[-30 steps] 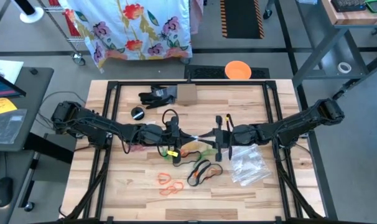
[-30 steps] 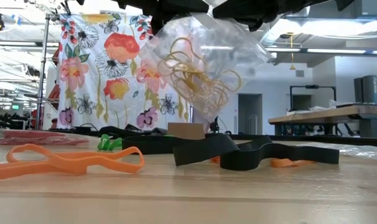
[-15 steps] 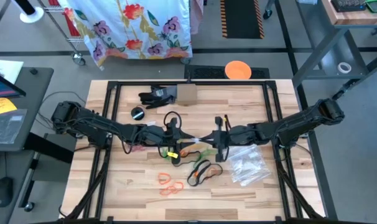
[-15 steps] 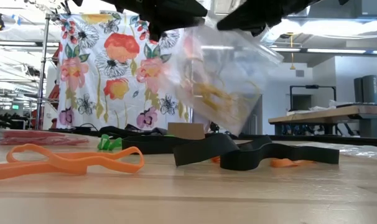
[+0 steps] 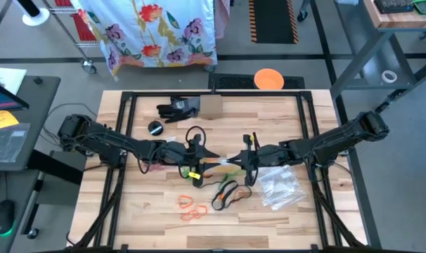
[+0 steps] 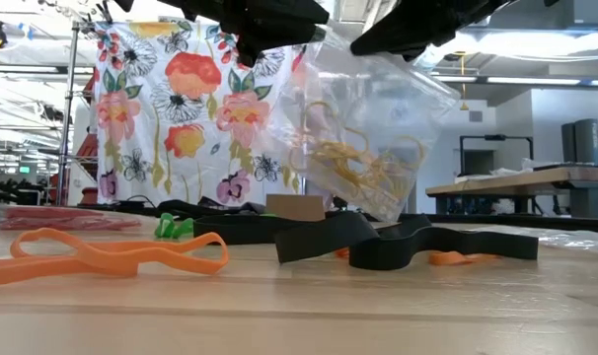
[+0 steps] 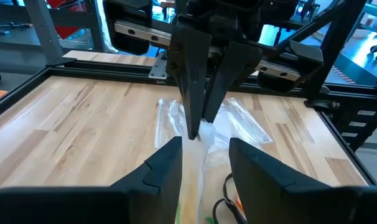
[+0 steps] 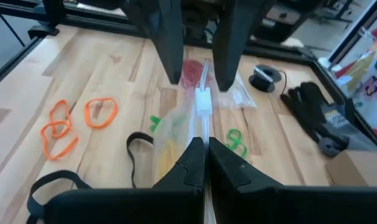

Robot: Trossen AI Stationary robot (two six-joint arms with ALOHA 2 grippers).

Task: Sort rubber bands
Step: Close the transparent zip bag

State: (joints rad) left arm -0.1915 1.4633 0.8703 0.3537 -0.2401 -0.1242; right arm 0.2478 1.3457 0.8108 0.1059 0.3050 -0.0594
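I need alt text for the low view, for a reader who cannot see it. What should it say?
A clear plastic bag holding yellow rubber bands hangs above a wooden table, held from above by dark end effectors. On the table lie an orange rubber band, a green one and wide black bands, with a flowered cloth behind.

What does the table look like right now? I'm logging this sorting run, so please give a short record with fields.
held item: clear bag with yellow rubber bands inside, hanging above the table
right hand: shut on the bag's top edge
left hand: open, fingers either side of the bag
loose on table: orange bands, black bands, green bands
other bags: clear empty bags under the right arm
far edge: black glove, cardboard box
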